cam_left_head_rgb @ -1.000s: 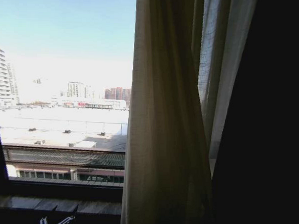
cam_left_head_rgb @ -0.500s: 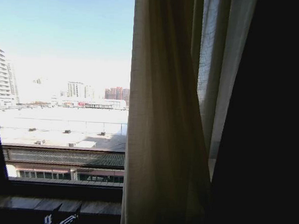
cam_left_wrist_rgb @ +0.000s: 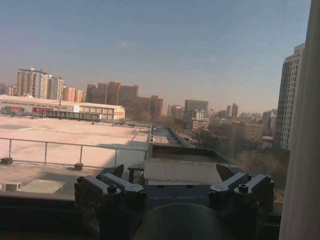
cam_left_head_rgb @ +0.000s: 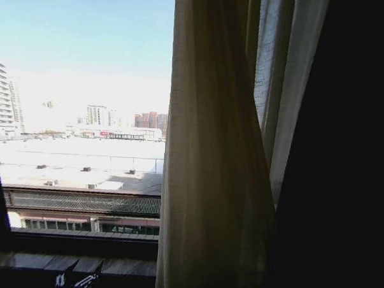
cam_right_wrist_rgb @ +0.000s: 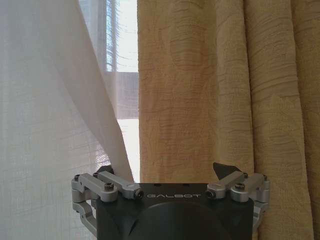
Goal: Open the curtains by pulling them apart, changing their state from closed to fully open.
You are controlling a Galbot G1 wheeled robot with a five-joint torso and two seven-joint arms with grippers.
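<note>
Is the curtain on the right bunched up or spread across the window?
Bunched: the curtain hangs gathered right of bare glass.

Window (cam_left_head_rgb: 78, 113) bright with daylight: clear blue sky, pale flat rooftop (cam_left_head_rgb: 76, 158), distant high-rises. Dark window frame (cam_left_head_rgb: 79, 244) below; stone sill (cam_left_head_rgb: 66, 263) beneath.

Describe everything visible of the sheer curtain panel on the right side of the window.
The sheer curtain hangs bunched into vertical folds at the right of the open window glass, looking beige-tan where gathered and paler and translucent toward its right. It runs from the picture's top to the bottom. In the right wrist view its thin white fabric drapes beside a heavier tan drape, just ahead of the open right gripper.
</note>
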